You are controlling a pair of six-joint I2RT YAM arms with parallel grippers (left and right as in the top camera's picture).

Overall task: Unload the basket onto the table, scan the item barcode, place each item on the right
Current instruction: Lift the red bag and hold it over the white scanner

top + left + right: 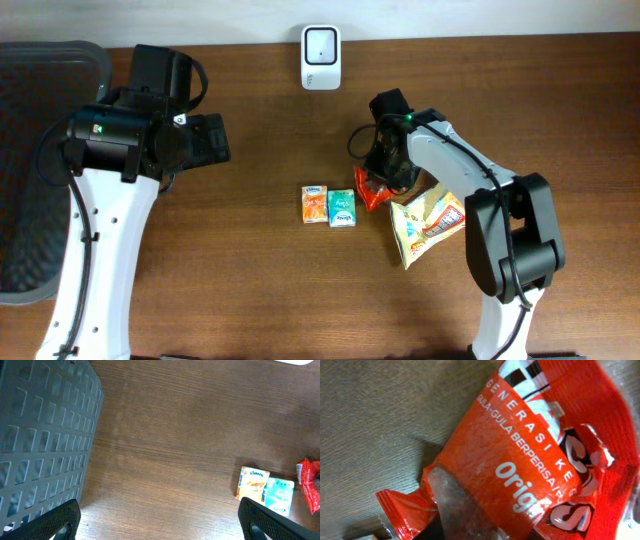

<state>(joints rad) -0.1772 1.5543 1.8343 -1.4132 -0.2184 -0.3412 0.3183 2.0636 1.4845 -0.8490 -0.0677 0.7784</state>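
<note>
A red plastic sweet packet (372, 190) lay on the brown wooden worktop (260, 280), right of centre, touching a yellow snack bag (428, 222). The right gripper (382, 175) was down on the packet, closing on it. The left gripper (159, 510) stood wide apart at far left, holding nothing.

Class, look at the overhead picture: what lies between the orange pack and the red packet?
The teal pack lies between the orange pack and the red packet, right beside the orange one. The overhead and left wrist views both show it.
</note>
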